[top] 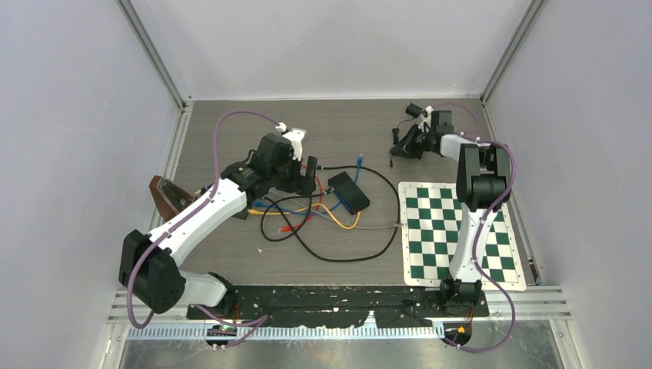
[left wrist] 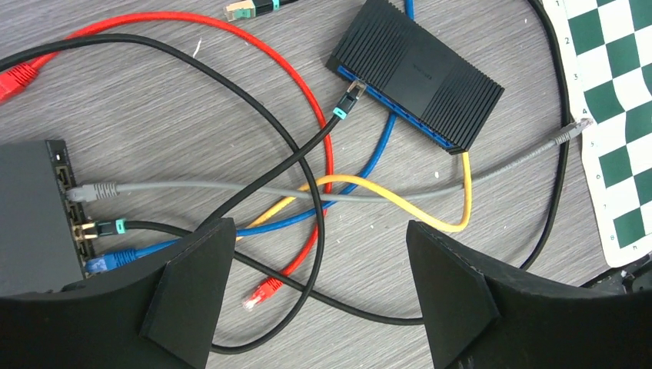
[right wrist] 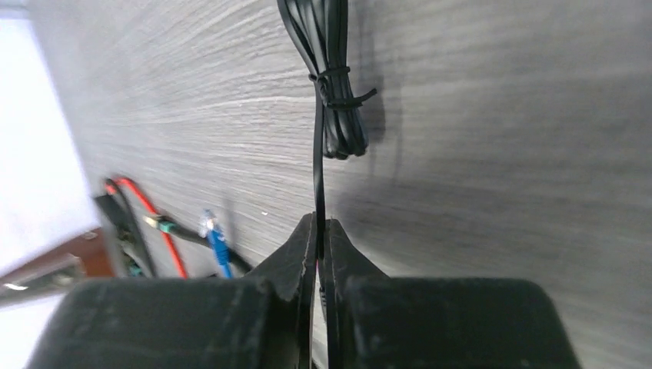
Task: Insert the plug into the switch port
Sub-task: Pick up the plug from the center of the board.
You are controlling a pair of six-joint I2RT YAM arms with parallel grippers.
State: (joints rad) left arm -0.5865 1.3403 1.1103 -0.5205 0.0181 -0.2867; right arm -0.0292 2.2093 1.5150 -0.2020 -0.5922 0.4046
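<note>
Switch (left wrist: pixel 419 73) and second switch (left wrist: pixel 31 215) lie among cables (left wrist: pixel 192 186) in five colours.

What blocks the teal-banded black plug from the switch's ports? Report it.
Nothing visible does. The black plug lies uncovered, with its tip right at the port row of the switch. The open left gripper hangs above tangled cables short of the plug, and none of them crosses the plug itself.
</note>
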